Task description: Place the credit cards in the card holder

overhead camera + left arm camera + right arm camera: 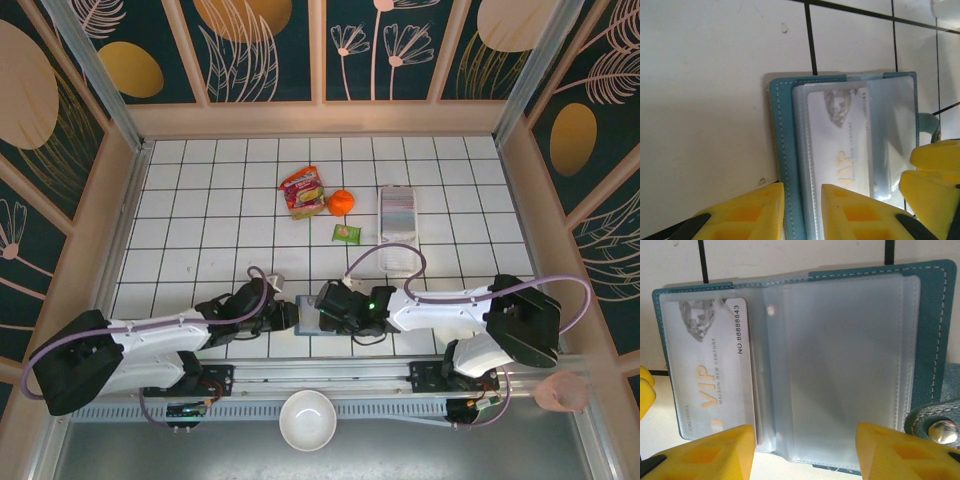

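- One white tiled desk (200, 200) carries everything; its black grid lines show in the top view.
- Two white arms reach inward from the near edge, the left arm (160, 340) and the right arm (450, 315), and meet at mid-desk.
- One long clear plastic tray (398, 225) lies beyond the right arm, with cards stacked in its far half.
- One white bowl (307, 420) sits at the near edge between the arm bases; a pink cup (562, 392) stands at the near right.
- Card holder (308, 318) (785, 150) (935, 340): lying open and flat on the desk between the two tools, teal cover down, clear sleeves up.
- Right tool (325, 305) (802, 427): yellow fingers spread wide, one on each side of a clear sleeve.
- Left tool (290, 315) (802, 187): fingers drawn close but not shut, at the holder's teal left edge.
- One red snack packet (303, 192), an orange (341, 202) just beside it and a small green packet (347, 234) lie farther out.
- One silver VIP card (840, 140) (705, 385) sits inside the left sleeve.
- One metal snap stud (940, 431) is on the holder's strap, at its right side.
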You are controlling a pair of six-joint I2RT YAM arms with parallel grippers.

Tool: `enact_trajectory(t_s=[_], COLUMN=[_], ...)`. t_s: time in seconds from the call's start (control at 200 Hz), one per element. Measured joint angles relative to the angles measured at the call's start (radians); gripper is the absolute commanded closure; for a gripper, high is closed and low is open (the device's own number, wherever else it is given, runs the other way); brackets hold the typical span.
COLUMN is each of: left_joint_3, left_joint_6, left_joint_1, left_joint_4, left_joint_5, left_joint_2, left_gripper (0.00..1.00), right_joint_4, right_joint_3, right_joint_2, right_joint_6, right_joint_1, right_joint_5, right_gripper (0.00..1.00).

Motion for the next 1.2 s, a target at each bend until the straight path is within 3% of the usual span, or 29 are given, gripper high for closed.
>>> enact_trajectory(t_s=[0.455, 1.196], left_joint_3=[0.000, 0.000], left_joint_6=[0.002, 0.001], left_joint_1=[0.000, 0.000], left_joint_4=[0.025, 0.081], left_joint_5=[0.014, 0.036], left_joint_2=[0.006, 0.093], left_gripper=[0.76, 0.86], right_joint_4=[0.002, 0.311], right_joint_3=[0.011, -0.036], right_joint_2=[0.050, 0.049], right_joint_6=[0.018, 0.069], right_joint_1=[0.001, 0.005], right_joint_5=[0.008, -0.010], right_gripper=[0.44, 0.46])
